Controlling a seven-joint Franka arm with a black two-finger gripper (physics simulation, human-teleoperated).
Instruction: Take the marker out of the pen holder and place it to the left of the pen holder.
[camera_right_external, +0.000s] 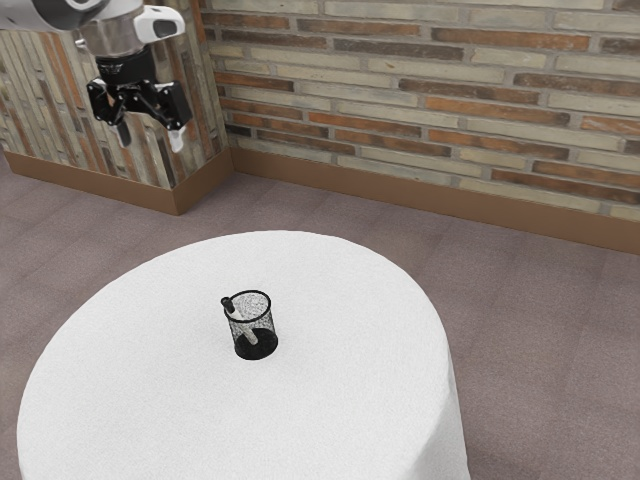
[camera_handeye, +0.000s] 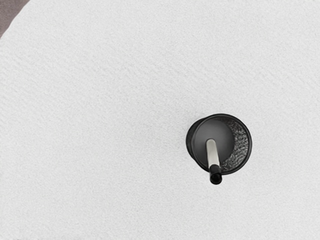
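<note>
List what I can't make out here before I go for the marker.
- Marker's lower tip, in detail: too small behind the pen holder's mesh, exterior view.
- Table's supports: hidden by the white cloth, exterior view.
- Cloth's lower hem: cut off by the exterior view's lower edge.
- Arm's base: outside the exterior view's frame.

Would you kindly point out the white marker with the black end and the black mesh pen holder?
White marker (camera_handeye: 212, 152), wrist view: middle of its pale barrel.
Black mesh pen holder (camera_right_external: 264, 323), exterior view: its mesh wall.
</note>
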